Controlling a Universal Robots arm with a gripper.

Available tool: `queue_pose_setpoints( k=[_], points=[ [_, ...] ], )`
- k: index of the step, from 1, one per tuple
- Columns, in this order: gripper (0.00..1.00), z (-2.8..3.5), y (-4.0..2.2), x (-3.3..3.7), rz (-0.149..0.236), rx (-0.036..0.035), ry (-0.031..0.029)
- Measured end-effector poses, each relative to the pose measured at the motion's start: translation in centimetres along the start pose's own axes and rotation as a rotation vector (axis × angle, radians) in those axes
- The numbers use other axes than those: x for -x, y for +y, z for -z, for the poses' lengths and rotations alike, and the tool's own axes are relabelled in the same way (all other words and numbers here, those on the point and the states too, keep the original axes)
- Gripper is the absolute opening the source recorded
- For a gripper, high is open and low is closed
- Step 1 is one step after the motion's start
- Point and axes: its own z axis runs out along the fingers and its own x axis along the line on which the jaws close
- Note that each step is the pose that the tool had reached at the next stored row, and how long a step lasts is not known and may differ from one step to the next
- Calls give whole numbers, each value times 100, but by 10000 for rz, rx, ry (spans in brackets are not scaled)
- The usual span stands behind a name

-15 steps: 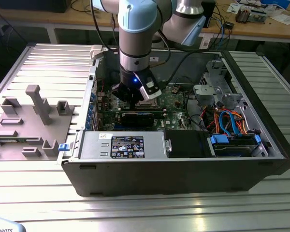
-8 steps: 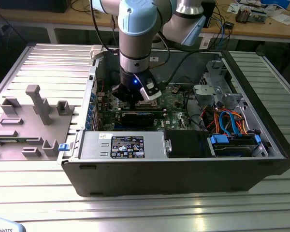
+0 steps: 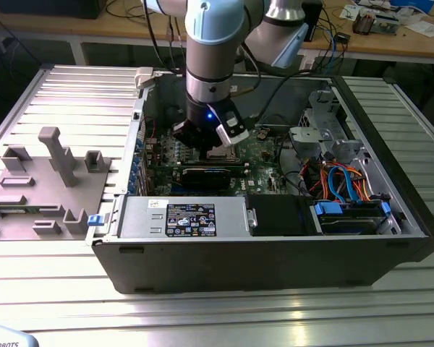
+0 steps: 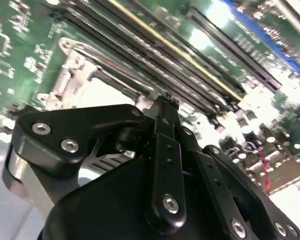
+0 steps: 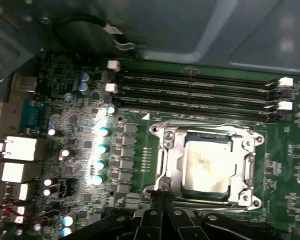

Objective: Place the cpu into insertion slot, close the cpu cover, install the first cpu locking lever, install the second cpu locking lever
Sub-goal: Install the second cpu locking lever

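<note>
Pincer pinched narrow at cpu cover edge — green circuit board, open grey case, ribbed metal table.

Arm reaching straight down, wrist vertical, hand low — fingers pressed together

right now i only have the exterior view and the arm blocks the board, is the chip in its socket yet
observer: yes, in the first wrist view the chip sits in the socket.
operator: is anything over it
observer: the cover lies down over it, framing the chip's silver top.
operator: and where am i relative to it
observer: the gripper is at the socket's edge, right beside a bank of memory slots.
</note>
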Motion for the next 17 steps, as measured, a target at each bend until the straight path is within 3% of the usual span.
queue_pose_setpoints(
  k=[2,4,5,7,8,9,10,12,15,17],
  points=[
    [11,-4,37,124,-11,-8,114],
    [11,-16,77,279,-25,-6,267],
    [11,-19,88,322,-28,-10,301],
    [11,-23,123,386,-31,-91,330],
    [11,-25,146,402,-36,-159,336],
    [11,-25,197,414,-41,-350,354],
    [11,-13,233,418,-46,-497,368],
    [11,30,264,420,-54,-690,387],
    [11,115,288,420,-59,-853,403],
    [11,169,296,421,-58,-888,407]
  ],
)
